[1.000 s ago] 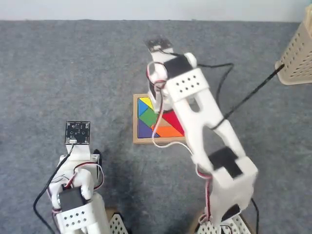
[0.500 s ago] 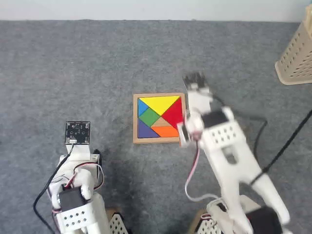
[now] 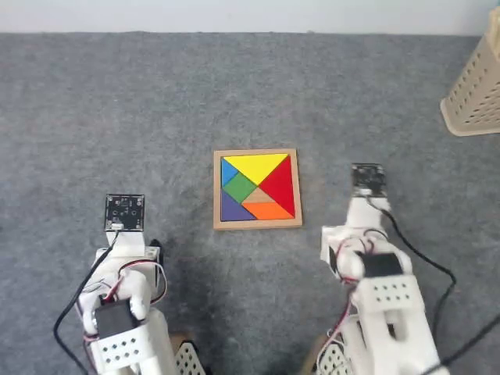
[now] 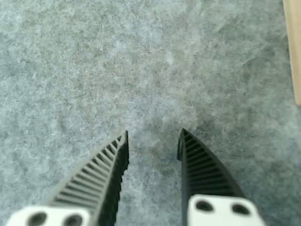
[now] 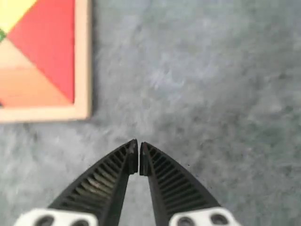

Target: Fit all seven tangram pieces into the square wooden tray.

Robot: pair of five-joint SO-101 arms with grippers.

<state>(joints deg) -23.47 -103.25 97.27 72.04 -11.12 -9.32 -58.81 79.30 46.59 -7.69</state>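
From above, coloured tangram pieces (image 3: 254, 167) fill the square wooden tray (image 3: 216, 191); wrist views reveal left gripper (image 4: 153, 134) spread, right gripper (image 5: 138, 143) pressed together

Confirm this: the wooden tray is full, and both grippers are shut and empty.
Wrong on one count: the left gripper is open, fingertips apart over the carpet, as the left wrist view shows. The right gripper is shut and empty, and the wooden tray is full.

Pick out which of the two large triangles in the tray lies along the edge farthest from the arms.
The yellow triangle, against the tray's far edge; the red triangle lies along its right side.
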